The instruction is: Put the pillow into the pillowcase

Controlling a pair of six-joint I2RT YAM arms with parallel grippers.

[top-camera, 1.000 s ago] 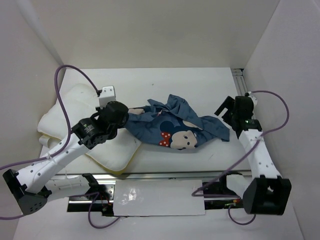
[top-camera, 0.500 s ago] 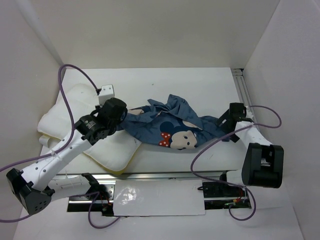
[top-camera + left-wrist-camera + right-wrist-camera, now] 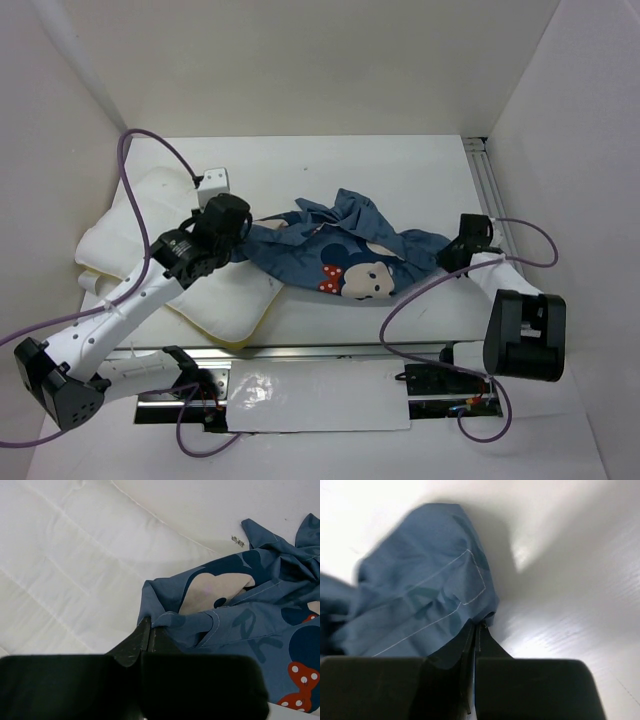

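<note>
Lying crumpled across the middle of the worktop, the pillowcase is gripped at both ends. The left tool has its fingers pressed together on a hemmed corner at the cloth's left end. The right tool pinches the right-hand edge the same way. The pillow lies flat at the left, with the cloth's left end held up above it.

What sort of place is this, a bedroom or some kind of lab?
Probably a robot test cell, not a bedroom: plain white panels enclose a white table, and a left arm and right arm bolted at its near edge handle a pillowcase.
</note>
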